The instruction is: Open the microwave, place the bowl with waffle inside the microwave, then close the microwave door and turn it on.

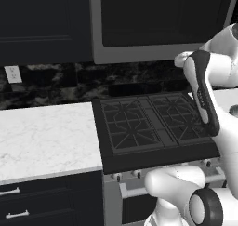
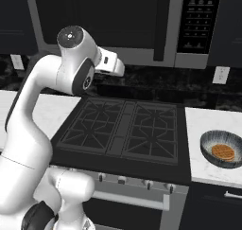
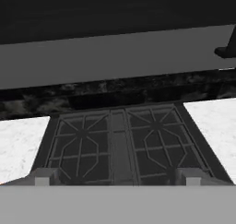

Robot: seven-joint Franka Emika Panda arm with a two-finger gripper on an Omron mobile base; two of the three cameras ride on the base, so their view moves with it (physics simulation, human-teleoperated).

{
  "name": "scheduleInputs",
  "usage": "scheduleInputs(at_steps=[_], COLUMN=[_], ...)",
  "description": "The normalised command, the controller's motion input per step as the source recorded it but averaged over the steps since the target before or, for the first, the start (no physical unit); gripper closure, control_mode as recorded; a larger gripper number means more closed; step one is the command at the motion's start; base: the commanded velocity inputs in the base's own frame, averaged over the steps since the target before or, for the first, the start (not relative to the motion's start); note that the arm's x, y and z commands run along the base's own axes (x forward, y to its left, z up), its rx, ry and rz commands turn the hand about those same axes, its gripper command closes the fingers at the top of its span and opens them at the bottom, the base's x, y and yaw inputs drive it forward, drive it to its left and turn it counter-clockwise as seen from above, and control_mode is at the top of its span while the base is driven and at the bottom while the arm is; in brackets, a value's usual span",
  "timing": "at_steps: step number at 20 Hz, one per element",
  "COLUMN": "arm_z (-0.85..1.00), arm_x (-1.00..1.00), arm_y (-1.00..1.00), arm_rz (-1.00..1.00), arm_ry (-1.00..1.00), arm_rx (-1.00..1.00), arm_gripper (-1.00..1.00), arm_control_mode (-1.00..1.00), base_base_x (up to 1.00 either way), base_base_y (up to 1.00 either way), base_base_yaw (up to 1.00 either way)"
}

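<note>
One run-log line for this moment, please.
microwave door: shut | bowl with waffle: on counter right of stove | gripper: open, empty, over stove

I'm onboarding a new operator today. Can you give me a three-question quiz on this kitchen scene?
1. True or false: the dark glass microwave door with its black vertical handle is shut.
2. Where is the round golden waffle? A) on the stove B) in the round dark grey bowl on the white counter C) in the microwave
3. Fill in: the two-finger gripper's jaws stand ____ above the black stove grates.

Key: 1 true; 2 B; 3 open
</note>
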Motion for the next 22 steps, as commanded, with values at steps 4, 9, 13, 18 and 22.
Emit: scheduleInputs(at_steps=[4,9,13,18,22], arm_z=[0.95,0.73,0.19,-0.06,0.0], arm_x=[0.0,0.07,0.38,0.6,0.37], arm_y=[-0.75,-0.83,-0.63,-0.37,-0.32], arm_rz=[-0.09,-0.09,-0.06,0.0,0.0], arm_ry=[-0.21,-0.22,-0.25,-0.03,0.25], arm_rx=[0.1,0.03,0.0,0.0,0.0], arm_gripper=[-1.0,-1.0,-1.0,-1.0,-1.0], arm_control_mode=[-1.0,-1.0,-1.0,-1.0,-1.0], base_base_x=[0.0,0.0,0.0,0.0,0.0], base_base_y=[0.0,0.0,0.0,0.0,0.0], base_base_yaw=[0.0,0.0,0.0,0.0,0.0])
